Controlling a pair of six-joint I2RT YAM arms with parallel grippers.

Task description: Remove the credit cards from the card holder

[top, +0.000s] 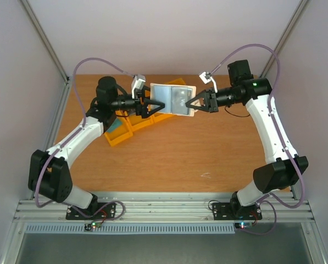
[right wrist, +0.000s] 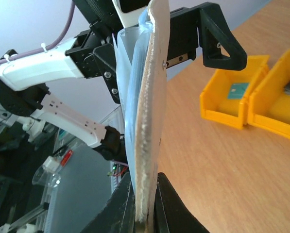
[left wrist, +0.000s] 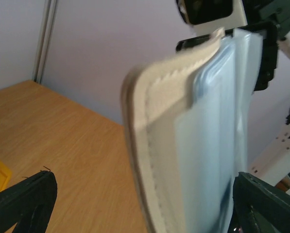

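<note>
From above, the left arm rises from its base, bends at the elbow and reaches forward and inward over the yellow bins [top: 132,126]; the right arm mirrors it from the other side, forearm angled inward; both wrists are level above the table [top: 218,148]. The holder [top: 173,99] hangs in the air between them, opened out, pale blue pocket face up; the right gripper [top: 190,104] is clenched on its right edge; the left gripper [top: 154,107] is spread wide at its left edge, not gripping.

From the left wrist, the holder fills the middle, cream cover on the left, clear blue pockets on the right; the two dark fingers [left wrist: 23,201] sit far apart at the bottom corners, the holder between them, clear of the left one; contact with the right one cannot be told; a bin corner shows at the left edge.

From the right wrist, the holder stands edge-on, its cream edge pinched between the two fingers [right wrist: 171,208] at the bottom; beyond it the left arm's fingers straddle the far end; two bins stand on the table to the right, a teal card [right wrist: 238,91] lying in the left one.
</note>
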